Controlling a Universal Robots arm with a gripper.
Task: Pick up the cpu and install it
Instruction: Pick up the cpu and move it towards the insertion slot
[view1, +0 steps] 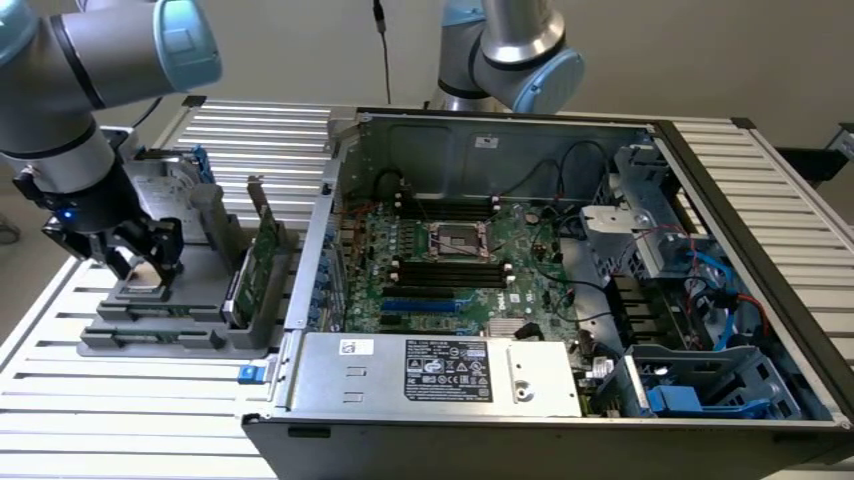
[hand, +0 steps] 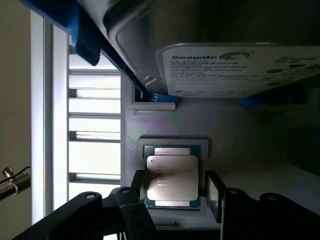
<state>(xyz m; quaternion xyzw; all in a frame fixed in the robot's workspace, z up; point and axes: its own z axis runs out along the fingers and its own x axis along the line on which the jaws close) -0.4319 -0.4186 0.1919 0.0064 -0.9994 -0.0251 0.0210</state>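
Note:
The cpu (hand: 171, 177), a small square chip with a silvery top, lies flat in a recess of the grey holder (hand: 165, 125). In the exterior view the cpu (view1: 144, 293) sits at the holder's near left, just under my gripper (view1: 144, 272). My gripper (hand: 175, 192) is open and straddles the chip, one black finger (hand: 136, 187) on each side. The pads stand close to the chip's edges, and I cannot tell whether they touch it. The empty cpu socket (view1: 457, 240) sits in the middle of the motherboard inside the open computer case (view1: 747, 200).
A silver hard drive (hand: 240, 70) with a blue bracket stands in the holder just beyond the chip. A thin green circuit card (view1: 260, 262) stands upright between the holder and the case wall. Cables, a power supply (view1: 441, 372) and drive cages crowd the case. A second arm's base (view1: 514, 55) rises behind.

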